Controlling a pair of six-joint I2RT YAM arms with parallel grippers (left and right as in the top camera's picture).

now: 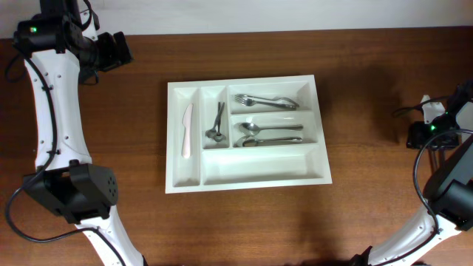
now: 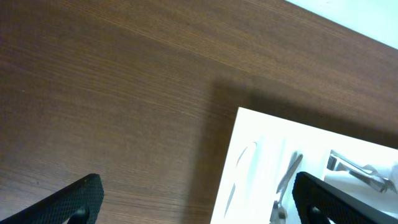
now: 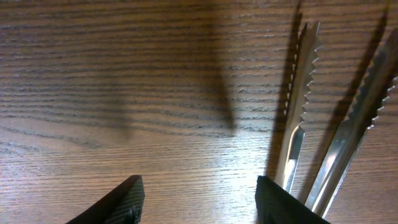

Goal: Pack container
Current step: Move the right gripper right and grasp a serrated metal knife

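Observation:
The container (image 1: pixel 185 185), a large white cutlery tray, lies in the middle of the table. It holds a white plastic knife (image 1: pixel 186 131) and two small metal spoons (image 1: pixel 216 124) in the two narrow compartments, forks (image 1: pixel 266 101) in the top wide one and spoons (image 1: pixel 270 133) in the middle one. The bottom wide compartment holds nothing. My left gripper (image 1: pixel 122 50) is open and empty, above bare table left of the tray's far left corner (image 2: pixel 231 155). My right gripper (image 3: pixel 199 202) is open and empty over the table at the far right (image 1: pixel 420 129), with metal knives (image 3: pixel 336 124) just beside its right finger.
The table is dark brown wood (image 1: pixel 355 214). Both arm bases stand at the front corners, the left one (image 1: pixel 70 192) and the right one (image 1: pixel 451 192). A pale wall runs along the table's far edge.

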